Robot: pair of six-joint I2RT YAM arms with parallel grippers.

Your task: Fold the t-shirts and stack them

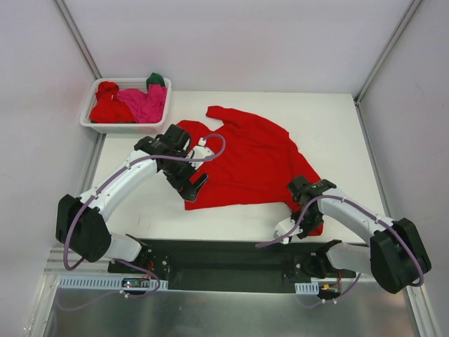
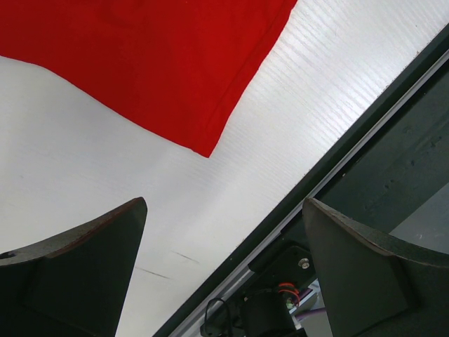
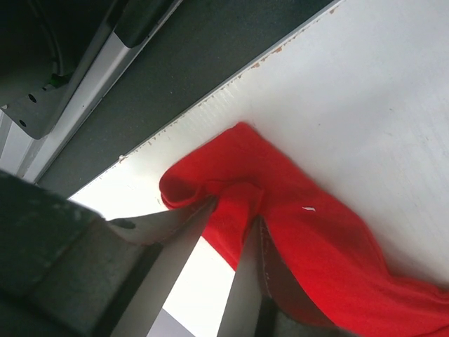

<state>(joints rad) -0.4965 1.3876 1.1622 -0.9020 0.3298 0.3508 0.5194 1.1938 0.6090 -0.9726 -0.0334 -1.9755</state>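
Across the middle of the top view, a red t-shirt [image 1: 252, 158] lies spread and rumpled on the white table [image 1: 337, 133], not yet folded. We see the left gripper [image 1: 195, 184] at the shirt's lower left corner, right at the edge of the cloth. In the left wrist view its fingers [image 2: 84, 267] stand wide apart with nothing between them. The red corner points down from the upper middle of that frame, clear of both fingertips, with bare table in between.

At the lower right of the top view, the right gripper [image 1: 293, 226] sits on the shirt's other near corner, close to the dark base plate [image 1: 231, 256]. In the right wrist view its fingers [image 3: 165, 228] are drawn in on a raised ridge of red cloth, not yet pinching it, and the corner bunches up just beyond the tips (the rest of the shirt trails off to the lower right of the frame).

In the upper left of the top view, well apart from both grippers, a white lattice basket [image 1: 95, 125] holds a crumpled red shirt [image 1: 109, 105], a magenta-pink shirt [image 1: 146, 104] and a dark green shirt [image 1: 156, 78].
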